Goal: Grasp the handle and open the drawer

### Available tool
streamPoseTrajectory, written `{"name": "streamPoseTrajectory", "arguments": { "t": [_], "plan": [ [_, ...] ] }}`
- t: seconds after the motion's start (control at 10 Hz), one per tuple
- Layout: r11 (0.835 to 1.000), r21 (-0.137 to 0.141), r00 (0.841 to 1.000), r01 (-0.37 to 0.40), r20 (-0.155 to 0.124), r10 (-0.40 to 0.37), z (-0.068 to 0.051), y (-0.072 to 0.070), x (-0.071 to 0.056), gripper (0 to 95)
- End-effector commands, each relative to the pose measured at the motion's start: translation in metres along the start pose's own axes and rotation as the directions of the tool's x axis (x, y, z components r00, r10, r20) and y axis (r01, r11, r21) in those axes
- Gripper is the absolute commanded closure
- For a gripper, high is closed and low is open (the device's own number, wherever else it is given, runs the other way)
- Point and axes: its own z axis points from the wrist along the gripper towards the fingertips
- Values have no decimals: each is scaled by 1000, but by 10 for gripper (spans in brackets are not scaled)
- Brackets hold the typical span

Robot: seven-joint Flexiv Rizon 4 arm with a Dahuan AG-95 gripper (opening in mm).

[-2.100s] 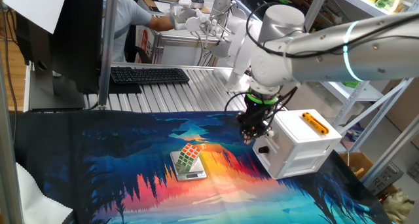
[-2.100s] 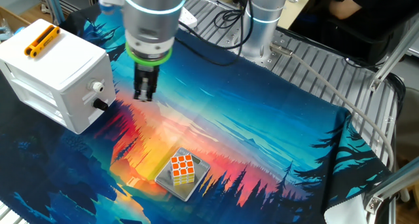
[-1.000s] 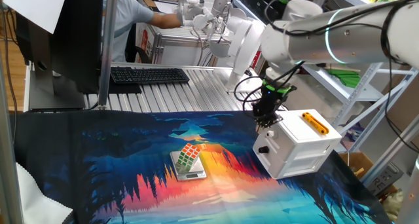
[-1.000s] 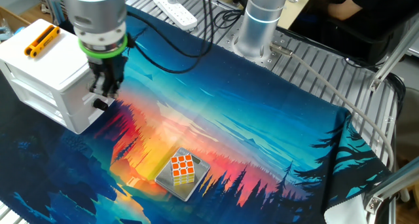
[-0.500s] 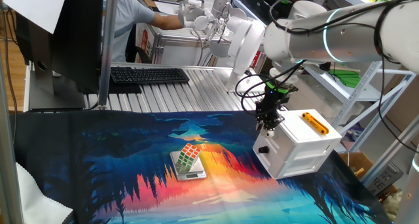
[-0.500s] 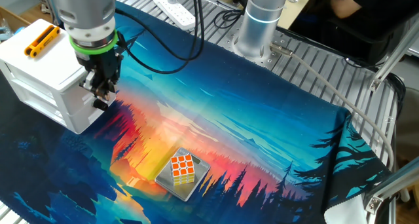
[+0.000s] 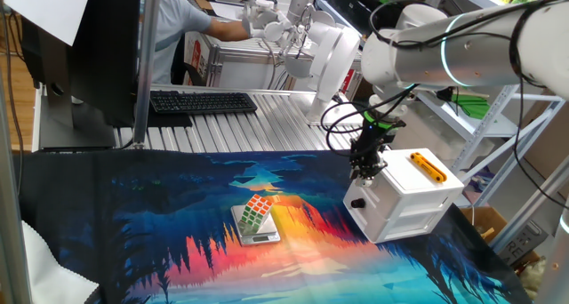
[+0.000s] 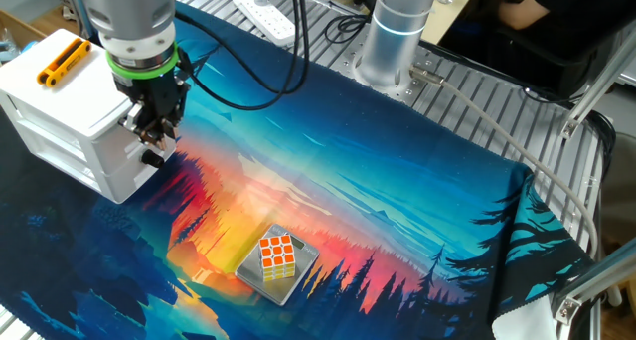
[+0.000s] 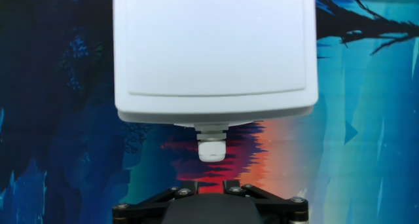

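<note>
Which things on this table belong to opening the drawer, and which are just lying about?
Belong to the job:
handle
drawer
fingers

Lying about:
puzzle cube
small scale under it
keyboard
power strip

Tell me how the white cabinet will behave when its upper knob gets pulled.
The cabinet looks like light plastic standing loose on the cloth, so it may slide or tip forward rather than open. The upper knob is small and smooth, probably slippery.
</note>
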Motion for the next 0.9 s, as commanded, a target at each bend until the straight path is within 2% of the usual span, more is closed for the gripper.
{"name": "streamPoseTrajectory", "arguments": {
  "t": [0.1,0.5,0.6,0.7,0.9],
  "plan": [
    [999,-7,999,47,-5,-47,0,0,0,760],
    [999,-10,999,34,-13,-34,0,0,0,760],
    [998,-4,997,65,-33,-65,0,0,0,760],
    [998,6,997,61,-41,-61,0,0,0,760],
    [996,81,999,36,-43,-33,0,0,0,760]
  ]
}}
